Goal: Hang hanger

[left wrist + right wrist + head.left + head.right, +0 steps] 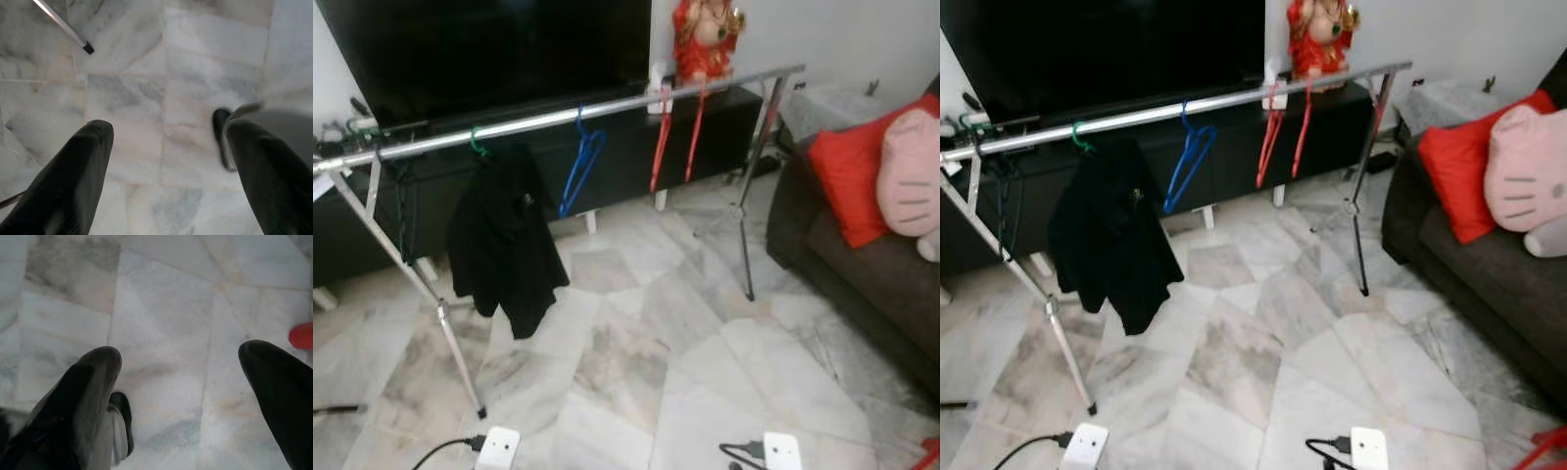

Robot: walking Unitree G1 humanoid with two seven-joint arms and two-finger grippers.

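Left pincer [164,161], right pincer [181,382] both spread, empty, above marble floor [636,372]; blue hanger [579,166] on rail [558,117], well apart.

A red object [928,453] is cut off at the floor's corner

Hangers [583,166] on rail [558,118], sofa [862,255] rightward

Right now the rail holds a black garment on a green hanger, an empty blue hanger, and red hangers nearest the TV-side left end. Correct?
One slip: the red hangers hang toward the rail's right end, near the sofa, as the left eye view shows. The black garment on the green hanger and the empty blue hanger are right.
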